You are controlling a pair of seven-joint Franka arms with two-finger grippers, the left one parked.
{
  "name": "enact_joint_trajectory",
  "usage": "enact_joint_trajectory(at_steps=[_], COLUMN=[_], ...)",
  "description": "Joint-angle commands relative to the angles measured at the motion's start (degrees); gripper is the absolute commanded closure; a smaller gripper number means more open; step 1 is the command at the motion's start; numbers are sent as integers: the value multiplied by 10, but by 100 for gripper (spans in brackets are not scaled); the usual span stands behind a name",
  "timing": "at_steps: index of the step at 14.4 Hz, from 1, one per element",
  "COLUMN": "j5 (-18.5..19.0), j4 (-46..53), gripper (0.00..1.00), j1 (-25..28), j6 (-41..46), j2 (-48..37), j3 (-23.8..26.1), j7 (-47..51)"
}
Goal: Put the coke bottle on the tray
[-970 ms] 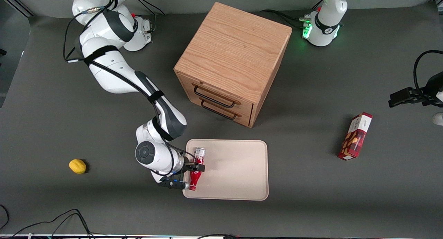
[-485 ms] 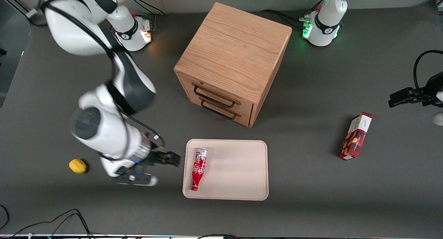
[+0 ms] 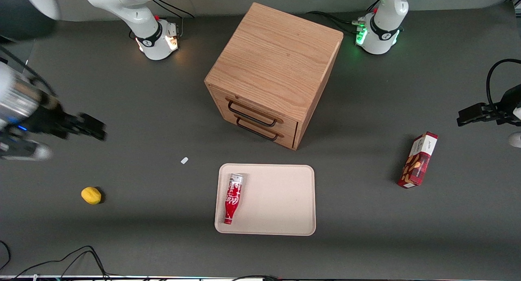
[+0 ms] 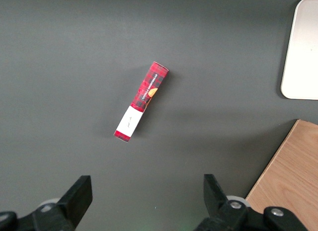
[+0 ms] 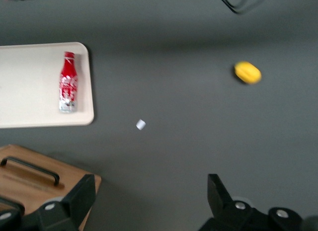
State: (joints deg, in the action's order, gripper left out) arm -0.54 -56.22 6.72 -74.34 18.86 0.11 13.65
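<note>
The working arm is drawn up and away toward its own end of the table, its wrist a blurred shape at the edge of the front view. Its gripper [image 3: 91, 128] hangs above bare tabletop, well apart from the tray [image 3: 281, 199], with nothing in it. In the right wrist view the two fingers [image 5: 74, 201] stand wide apart, with only dark table between them.

The coke bottle [image 3: 232, 198] lies on its side on the tray, close along the rim at the working arm's end (silver-grey wide end toward the drawer cabinet, narrow red neck toward the front camera). The right wrist view shows the same: coke bottle [image 5: 67, 82] flat on the tray [image 5: 30, 92], just inside its short edge.

The table [image 3: 366, 240] is a dark grey surface. A wooden drawer cabinet [image 3: 274, 69] with two black handles stands farther from the front camera than the tray. A yellow lemon [image 3: 91, 195] sits toward the working arm's end, and a small white scrap [image 3: 184, 160] lies between it and the tray. A red snack box [image 3: 418, 160] lies toward the parked arm's end. Black cables [image 3: 53, 262] trail along the table's nearest edge.
</note>
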Motion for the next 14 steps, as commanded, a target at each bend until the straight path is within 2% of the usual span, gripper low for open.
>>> enact_joint_trajectory(at_steps=[1,4,5,8,12,14], j5=[-34,-32,-32,-27,-21,-20], j4=[-214,-434,-473,-489,-471,-424], gripper=[0,0,0,0,0,0], j1=[4,8,9,11,11,8], j6=[-20,-118,-137,-140,-131,-98], j2=[-165,-309,-332,-339,-324,-292], j3=[-61,-61,-56,-17,-13,-24], j7=[-30,-21,-9,41,43,42])
